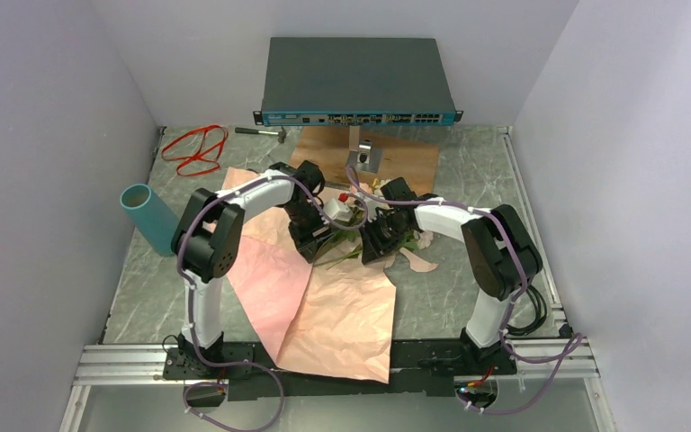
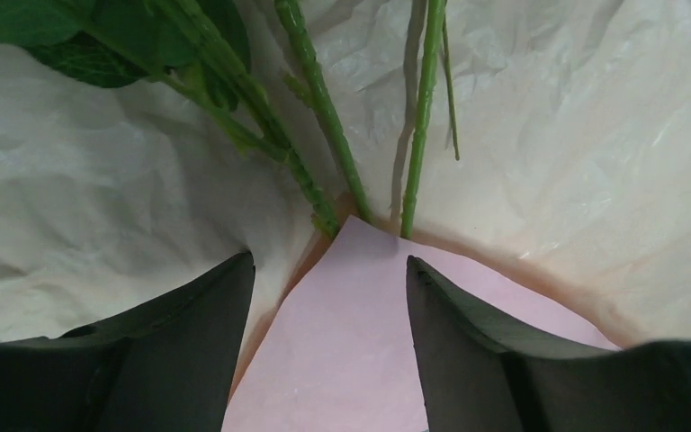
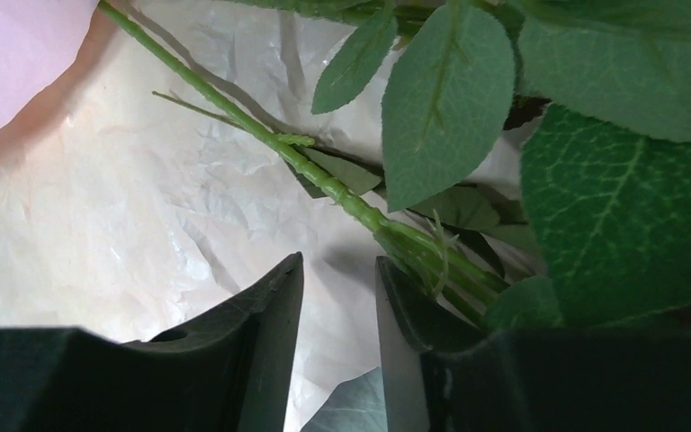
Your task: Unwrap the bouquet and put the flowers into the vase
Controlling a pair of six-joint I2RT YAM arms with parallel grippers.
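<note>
Lettering on the network switch (image 1: 357, 76) (beyond the flowers (image 3: 445, 99)) is unreadably small.

The crinkled pink wrapping paper (image 1: 337, 310) lies opened and flat on the counter. It spreads from the middle to the near edge, with one pinker sheet at the left and one more peach sheet at the right. The long green-stemmed artificial flowers (image 1: 346, 250) lie on it in the middle of the counter. From close, their stems (image 2: 319, 99) rest side by side on crumpled white tissue (image 2: 99, 207), and their ends touch the corner of a smooth pink sheet (image 2: 351, 360). One stem (image 3: 324, 175) runs diagonally, with broad toothed green leaves (image 3: 445, 99) beside it. The thin red ribbon (image 1: 196, 148) lies loose near the far left corner. The plain teal cylindrical vase (image 1: 148, 216) stands near the left edge with its mouth up, well apart from the flowers.
</note>
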